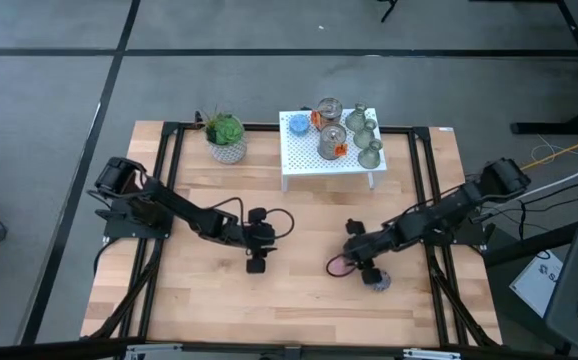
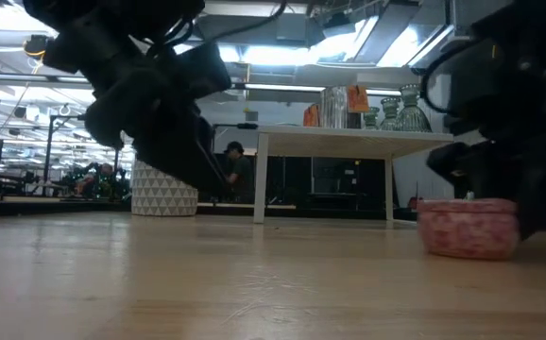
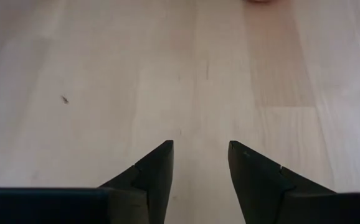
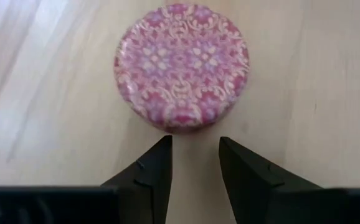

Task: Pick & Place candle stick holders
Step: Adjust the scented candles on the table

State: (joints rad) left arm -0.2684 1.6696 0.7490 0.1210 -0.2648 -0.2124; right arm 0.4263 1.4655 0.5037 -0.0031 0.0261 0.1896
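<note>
High view: the candle stick holders [image 1: 365,136] stand on the white stand [image 1: 304,160], untouched. Both the left pincer [image 1: 256,264] and right pincer [image 1: 371,275] are parted and empty, low over the table [image 1: 299,290]. Approach a holder squarely, gripping its narrow top.

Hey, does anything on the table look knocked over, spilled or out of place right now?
Nothing stands out. The three holders stand upright on the white stand, the plant is upright, and the pink disc lies flat on the table before the open right gripper. No spills.
</note>
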